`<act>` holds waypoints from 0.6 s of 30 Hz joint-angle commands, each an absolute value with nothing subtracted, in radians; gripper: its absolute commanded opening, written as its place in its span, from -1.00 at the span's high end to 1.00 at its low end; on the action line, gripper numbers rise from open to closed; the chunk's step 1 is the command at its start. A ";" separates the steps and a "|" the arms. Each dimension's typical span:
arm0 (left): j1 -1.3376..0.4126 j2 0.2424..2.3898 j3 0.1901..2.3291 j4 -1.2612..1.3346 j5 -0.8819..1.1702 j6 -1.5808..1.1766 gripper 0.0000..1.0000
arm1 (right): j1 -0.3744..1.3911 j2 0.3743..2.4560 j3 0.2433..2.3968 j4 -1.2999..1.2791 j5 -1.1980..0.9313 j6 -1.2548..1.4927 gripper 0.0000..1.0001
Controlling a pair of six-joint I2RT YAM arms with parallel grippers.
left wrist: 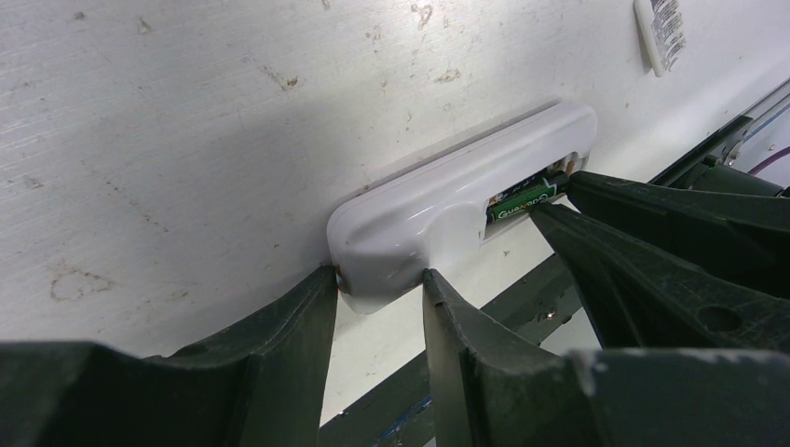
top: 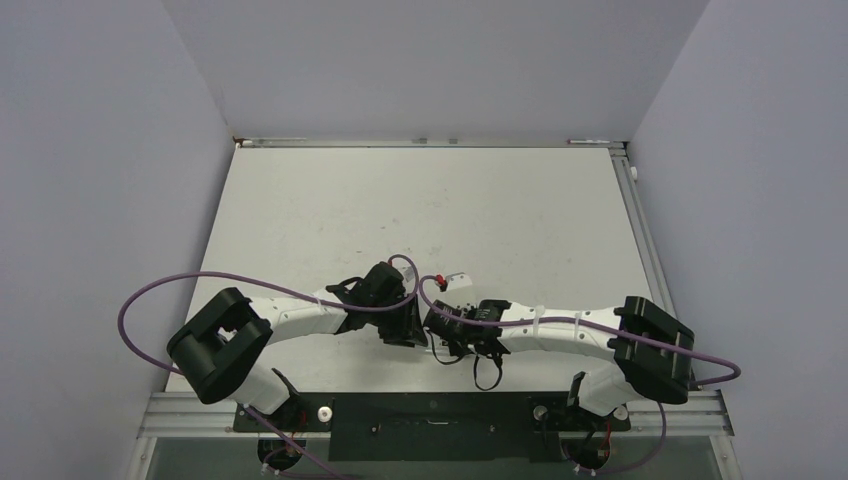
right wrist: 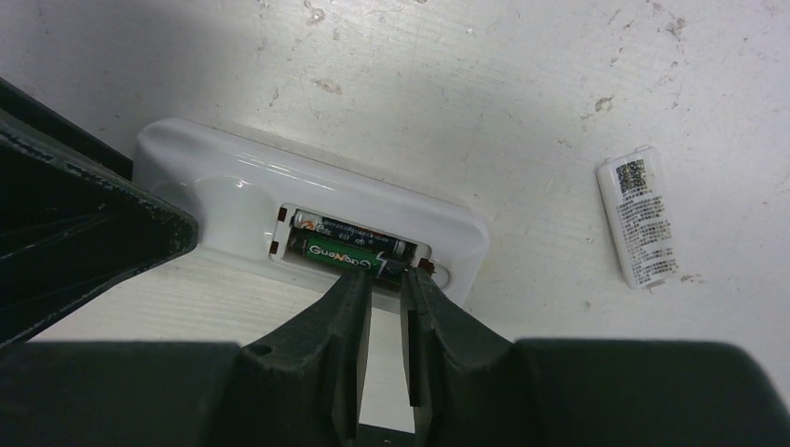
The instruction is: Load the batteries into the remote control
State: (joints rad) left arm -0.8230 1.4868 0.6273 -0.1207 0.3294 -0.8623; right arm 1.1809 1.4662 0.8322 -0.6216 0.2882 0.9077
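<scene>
Back-up, the remote control (right wrist: 233,177) is clamped endwise by the left gripper (left wrist: 377,277); the right gripper (right wrist: 384,279) is narrowly open at the end of its front lengthwise battery.

Cannot make out the remote control (right wrist: 233,177) or the batteries (right wrist: 349,250) from above, under both wrists. Cannot see one end of the remote from the right wrist, behind the left gripper (left wrist: 377,277). Cannot tell touch from mere nearness at the right gripper (right wrist: 385,275) by the front battery. Cannot read the small print on the white cover (right wrist: 639,222).
</scene>
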 commanded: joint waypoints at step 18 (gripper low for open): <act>-0.832 1.457 0.594 -0.064 0.359 -0.863 0.30 | 1.250 1.652 0.894 -0.730 0.226 0.904 0.80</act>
